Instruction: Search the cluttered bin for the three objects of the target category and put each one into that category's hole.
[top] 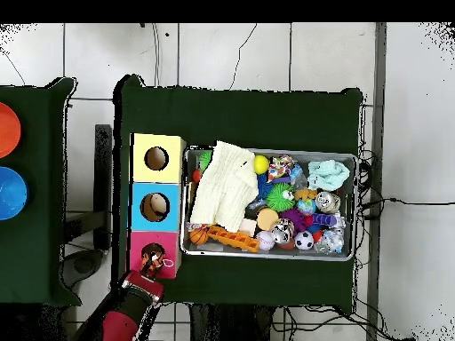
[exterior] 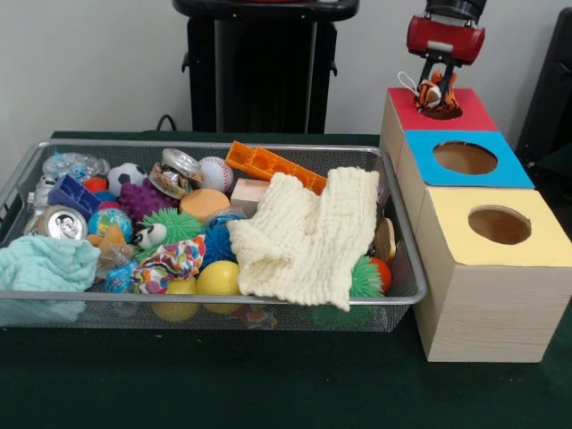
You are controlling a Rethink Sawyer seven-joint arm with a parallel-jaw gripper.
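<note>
Gripping an orange-white toy [exterior: 432,91], the jaws hang over the red box's hole [exterior: 440,111]; no readable writing.

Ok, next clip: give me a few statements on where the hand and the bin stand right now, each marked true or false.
1. The hand is above the red box's hole. True.
2. The hand is empty. False: it holds a small orange and white toy.
3. A cream cloth lies over part of the bin. True.
4. The yellow box stands nearest the robot. False: the red box does, as the overhead view shows.
5. The soda can lies outside the bin. False: it is inside.
</note>
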